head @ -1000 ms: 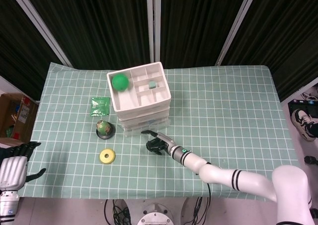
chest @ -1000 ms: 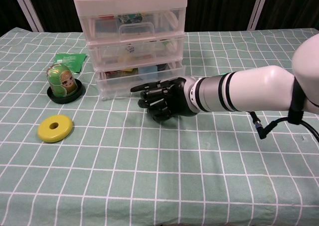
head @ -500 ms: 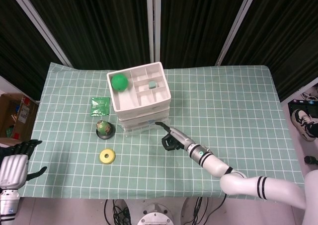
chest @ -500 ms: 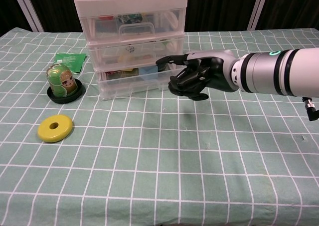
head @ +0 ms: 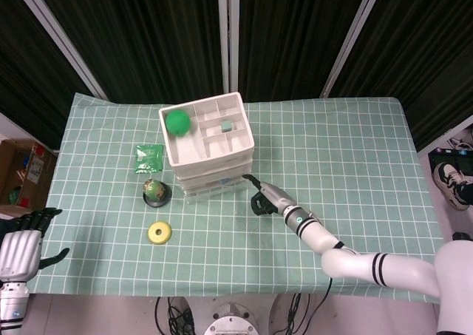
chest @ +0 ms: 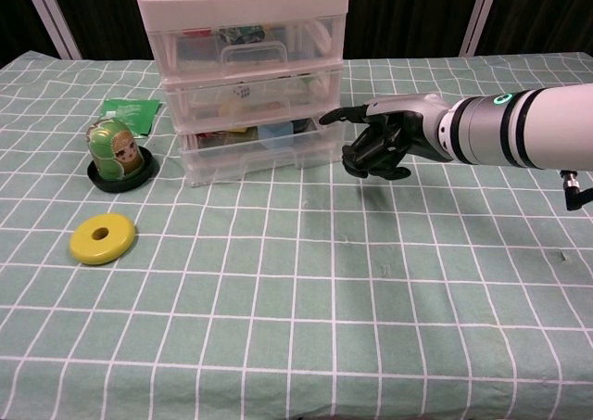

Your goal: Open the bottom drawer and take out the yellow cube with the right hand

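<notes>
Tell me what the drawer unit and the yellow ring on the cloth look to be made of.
The drawer unit looks like plastic: white opaque frame, clear glossy drawer fronts through which the contents show. The yellow ring seems solid and smooth with a matte finish, perhaps plastic or painted wood; the views cannot settle which. The tablecloth under both is a checked fabric with soft creases.

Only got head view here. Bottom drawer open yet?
Observer: Yes, partly. Chest view shows the bottom drawer looking slightly open, jutting out past the drawers above.
Operator: Right hand on it?
Observer: The right hand hangs by the unit's right front corner, fingers curled, one stretched toward the drawers. Contact unclear.
Operator: Cube visible?
Observer: Something yellow shows through the clear front, left of a blue item. Shape unclear.
</notes>
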You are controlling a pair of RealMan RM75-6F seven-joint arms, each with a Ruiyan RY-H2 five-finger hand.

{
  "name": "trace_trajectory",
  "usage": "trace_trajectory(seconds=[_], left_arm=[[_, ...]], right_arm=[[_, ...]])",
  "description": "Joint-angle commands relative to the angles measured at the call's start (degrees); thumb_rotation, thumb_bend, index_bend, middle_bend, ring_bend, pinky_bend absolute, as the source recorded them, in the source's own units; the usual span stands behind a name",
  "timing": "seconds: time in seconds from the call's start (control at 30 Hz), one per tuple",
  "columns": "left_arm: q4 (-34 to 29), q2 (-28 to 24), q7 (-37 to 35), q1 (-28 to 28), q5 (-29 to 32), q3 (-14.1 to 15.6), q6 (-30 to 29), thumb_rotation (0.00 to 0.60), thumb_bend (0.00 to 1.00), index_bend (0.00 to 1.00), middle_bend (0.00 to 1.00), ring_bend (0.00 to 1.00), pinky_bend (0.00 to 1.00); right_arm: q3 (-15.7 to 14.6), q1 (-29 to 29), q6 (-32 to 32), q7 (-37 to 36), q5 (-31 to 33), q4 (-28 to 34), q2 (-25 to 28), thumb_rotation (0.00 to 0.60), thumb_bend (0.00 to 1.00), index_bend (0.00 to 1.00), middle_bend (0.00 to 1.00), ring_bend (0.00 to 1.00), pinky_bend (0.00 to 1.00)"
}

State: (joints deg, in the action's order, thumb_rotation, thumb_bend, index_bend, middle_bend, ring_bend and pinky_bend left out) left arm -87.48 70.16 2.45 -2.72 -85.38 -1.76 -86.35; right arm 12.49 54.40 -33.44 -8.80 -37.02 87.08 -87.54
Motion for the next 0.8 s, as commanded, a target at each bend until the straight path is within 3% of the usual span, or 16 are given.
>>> trace_trajectory(seconds=[0.03,0.3,0.8], left_arm=[[0.0,0.0,-0.1,0.0,0.1,0.0,0.0,0.6,0.12,0.22,0.2,0.18,0.21],[0.5,0.3,-0.5,0.2,0.5,0.1,0.1,0.6,0.12,0.22,0.2,0.18,0.21],[1.5,1.1,-1.2,0.1,0.5,0.0,0.3,0.6,0.12,0.22,0.2,0.18,0.21]], right_arm=[[-0.3,0.9,0.5,0.6,1.2,-1.2,-0.6,0.6,0.66,0.01,0.72,0.84,0.9],[-0.2,-1.1,1.3,-0.9,-0.6,1.1,1.3,0.6,0.66,0.13,0.72,0.84,0.9],[-0.7,-7.0,2.8,-5.6,-9.0,8.9,6.2,0.6,0.66,0.15,0.72,0.84,0.91]])
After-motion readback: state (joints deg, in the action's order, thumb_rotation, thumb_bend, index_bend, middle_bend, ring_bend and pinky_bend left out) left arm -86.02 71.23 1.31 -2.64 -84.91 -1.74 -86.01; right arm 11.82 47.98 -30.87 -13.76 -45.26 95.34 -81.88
